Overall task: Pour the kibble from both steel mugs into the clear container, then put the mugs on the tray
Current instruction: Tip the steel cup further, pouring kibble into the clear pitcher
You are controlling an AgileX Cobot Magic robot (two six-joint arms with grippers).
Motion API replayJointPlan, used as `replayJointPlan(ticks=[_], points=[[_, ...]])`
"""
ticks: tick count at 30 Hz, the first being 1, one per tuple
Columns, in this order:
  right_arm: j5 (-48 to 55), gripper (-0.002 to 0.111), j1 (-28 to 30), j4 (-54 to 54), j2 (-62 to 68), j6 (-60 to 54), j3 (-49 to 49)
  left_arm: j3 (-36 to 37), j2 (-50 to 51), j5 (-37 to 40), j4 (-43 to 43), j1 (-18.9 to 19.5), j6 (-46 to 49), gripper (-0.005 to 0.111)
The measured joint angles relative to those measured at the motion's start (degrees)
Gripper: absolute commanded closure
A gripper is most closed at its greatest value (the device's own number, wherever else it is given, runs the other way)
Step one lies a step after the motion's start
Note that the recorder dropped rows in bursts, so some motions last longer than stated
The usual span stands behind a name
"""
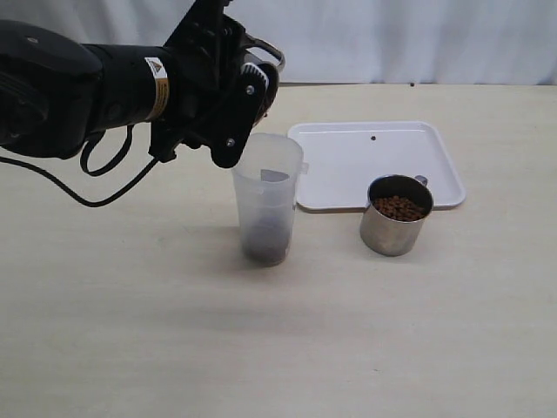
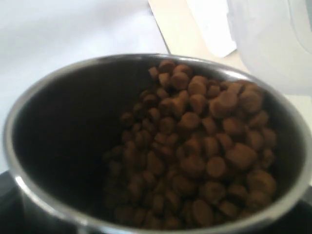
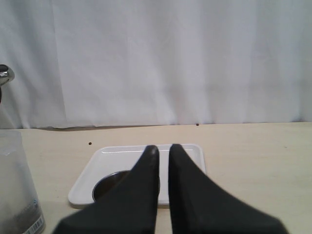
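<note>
The pale tabletop (image 1: 174, 331) carries everything, with a white curtain behind it. The black left arm (image 1: 52, 87) reaches in from the left of the exterior view, and its left end effector (image 1: 245, 109) hangs over the rim of the clear container (image 1: 267, 200). It is clamped on 1 steel mug, the held mug (image 2: 44, 97), which is raised off the tabletop; the arm hides nearly all of it in the exterior view.

The white tray (image 1: 348, 161) lies flat behind and to the right of the clear container, close to it. The container stands upright on the tabletop.

The second mug (image 1: 393, 218) stands upright on the tabletop at the tray's near edge, towards its right corner; I cannot tell whether it touches the rim.

The right end effector (image 3: 163, 148) shows only in its own wrist view, its 2 black fingers nearly together with a thin slit between them and nothing held.

The kibble (image 2: 204, 146) sits in 2 places: heaped to one side inside the held mug, and well below the brim in the second mug. 1 dark speck (image 1: 372, 138) lies on the tray.
</note>
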State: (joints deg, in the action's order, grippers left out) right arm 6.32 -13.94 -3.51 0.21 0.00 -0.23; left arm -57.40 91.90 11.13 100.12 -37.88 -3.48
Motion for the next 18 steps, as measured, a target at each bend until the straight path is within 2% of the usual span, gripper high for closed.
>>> replayJointPlan(ticks=[18], points=[[0.0, 0.103, 0.0, 0.0, 0.0, 0.0, 0.0, 0.0, 0.0, 0.0, 0.0, 0.0, 2.8, 0.107]])
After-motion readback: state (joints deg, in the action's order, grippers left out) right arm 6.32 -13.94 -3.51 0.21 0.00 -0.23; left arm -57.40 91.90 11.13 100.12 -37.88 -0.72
